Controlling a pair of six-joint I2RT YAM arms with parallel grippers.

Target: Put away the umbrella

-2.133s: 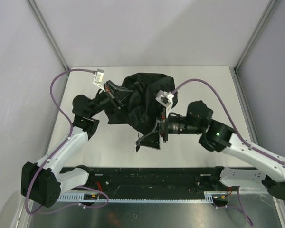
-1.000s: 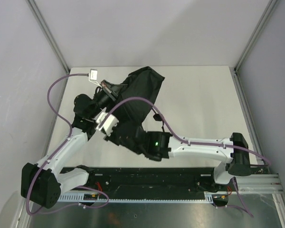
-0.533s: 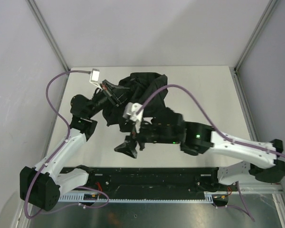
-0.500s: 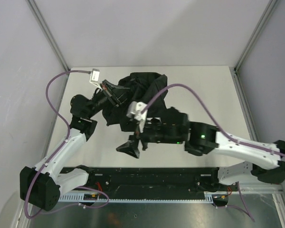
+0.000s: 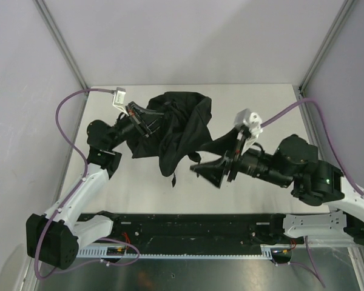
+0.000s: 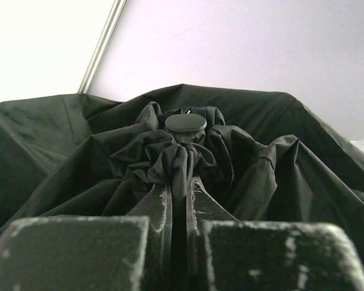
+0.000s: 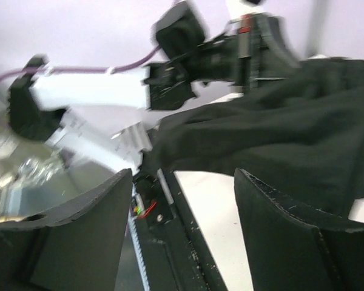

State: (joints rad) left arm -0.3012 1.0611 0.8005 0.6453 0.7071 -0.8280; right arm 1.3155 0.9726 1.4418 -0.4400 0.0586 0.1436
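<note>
Umbrella [image 5: 176, 130] is held up by the left gripper over the far half of the table [image 5: 261, 109], left of the table's centre. It is not folded, just a loose crumpled heap of black fabric. One lobe trails toward the table's middle, and a narrow end hangs toward the table's near edge.

Left gripper [image 5: 142, 124] is over the far-left part of the table, at the heap's left side. In the left wrist view the gripper [image 6: 178, 188] has its fingers [image 6: 155, 206] pressed together with a gathered fold of the umbrella [image 6: 279, 176] pinched between them. The round black cap [image 6: 185, 123] sits just past the fingertips, with the fabric bunched around it.

Right gripper [image 5: 203, 173] is over the table's middle, nearer the near edge than the heap and pointing left. In the right wrist view the gripper [image 7: 182, 230] has its fingers [image 7: 279, 224] spread wide with nothing between them. The umbrella fabric [image 7: 261, 139] runs across beyond the fingertips. That view is blurred, so I can't tell whether the trailing lobe touches the gripper body.

The left arm [image 7: 97, 91] shows in the right wrist view beyond the fabric, white link and purple cable — soft focus.
</note>
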